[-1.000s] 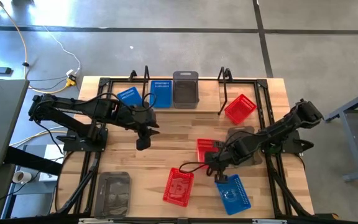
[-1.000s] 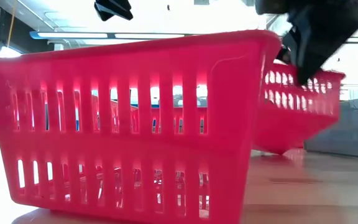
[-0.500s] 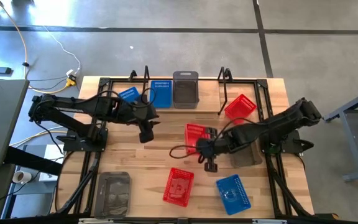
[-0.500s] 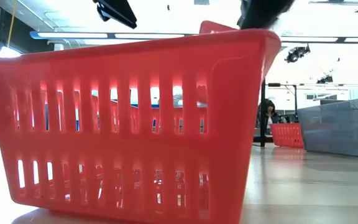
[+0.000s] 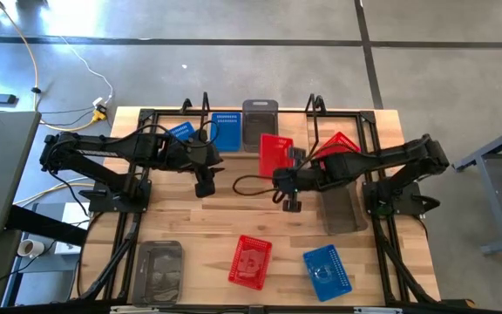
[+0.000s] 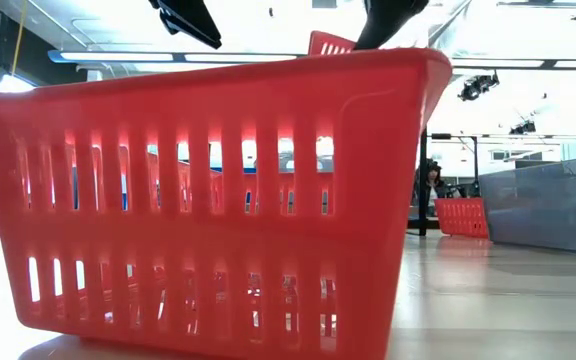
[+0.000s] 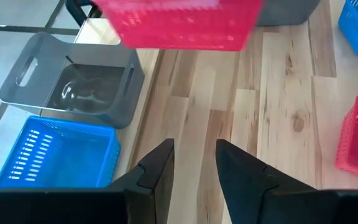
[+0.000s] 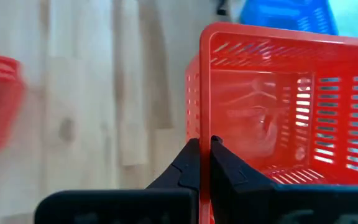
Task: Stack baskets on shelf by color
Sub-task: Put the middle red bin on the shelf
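Observation:
My right gripper (image 5: 290,177) is shut on a red basket (image 5: 275,155) and holds it in the air just in front of the shelf (image 5: 298,131). Two blue baskets (image 5: 227,131) and a grey basket (image 5: 260,124) sit on the shelf, and another red basket (image 5: 342,145) shows behind my right arm. My left gripper (image 5: 203,183) hovers open (image 7: 194,163) over bare wood, near the blue baskets and touching nothing. In the low view a red basket (image 6: 218,200) on the table fills the frame, with the carried basket's corner (image 6: 330,42) showing above it. My right gripper pinches one wall of the red basket at its rim (image 8: 204,134), at the basket's near end. One finger (image 8: 190,163) is outside and the other (image 8: 221,163) is inside, both coming from above. The basket is lifted clear of the table, its open side facing the wrist camera.
On the near half of the table rest a red basket (image 5: 251,260), a blue basket (image 5: 328,270) and a grey basket (image 5: 159,270). Another grey basket (image 5: 342,209) lies under my right arm. Black rod uprights (image 5: 316,106) rise at the shelf. Bare wood lies mid-table.
My right gripper has carried the red basket from the table's right middle toward the far edge and a little left, up to the shelf front. My left gripper has drifted slightly toward the far edge and stayed open.

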Motion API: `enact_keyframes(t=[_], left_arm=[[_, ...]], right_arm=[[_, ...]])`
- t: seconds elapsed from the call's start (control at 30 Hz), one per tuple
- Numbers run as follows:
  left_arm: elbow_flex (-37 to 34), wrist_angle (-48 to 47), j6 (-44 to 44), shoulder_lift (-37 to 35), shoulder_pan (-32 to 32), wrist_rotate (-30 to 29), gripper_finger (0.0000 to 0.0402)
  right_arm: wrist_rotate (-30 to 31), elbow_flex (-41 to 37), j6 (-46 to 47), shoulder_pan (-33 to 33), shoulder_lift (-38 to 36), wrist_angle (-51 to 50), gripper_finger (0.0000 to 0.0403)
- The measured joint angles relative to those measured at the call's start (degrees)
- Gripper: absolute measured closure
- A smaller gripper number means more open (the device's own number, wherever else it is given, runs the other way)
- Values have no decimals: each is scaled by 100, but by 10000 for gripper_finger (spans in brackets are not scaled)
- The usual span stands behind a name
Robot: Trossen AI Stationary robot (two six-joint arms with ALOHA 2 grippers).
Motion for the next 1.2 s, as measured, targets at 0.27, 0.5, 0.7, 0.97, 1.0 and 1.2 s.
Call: enact_keyframes(t=[0.27,0.5,0.7,0.97,1.0,1.2], left_arm=[[1,14,95,0,2,-237,293],[-2,199,155,0,2,-761,293],[-2,334,160,0,85,-933,293],[-2,330,150,0,309,-945,293],[-2,330,151,2,333,-945,293],[-2,330,151,2,443,-900,293]], right_arm=[[638,38,-999,-397,0,-217,403],[523,38,-1490,-993,0,-686,403],[-148,-131,-1698,-1580,0,-702,403],[-220,-176,-1860,-2017,0,-858,403],[-321,-176,-1910,-2073,0,-877,403],[-560,-176,-2236,-2416,0,-921,403]])
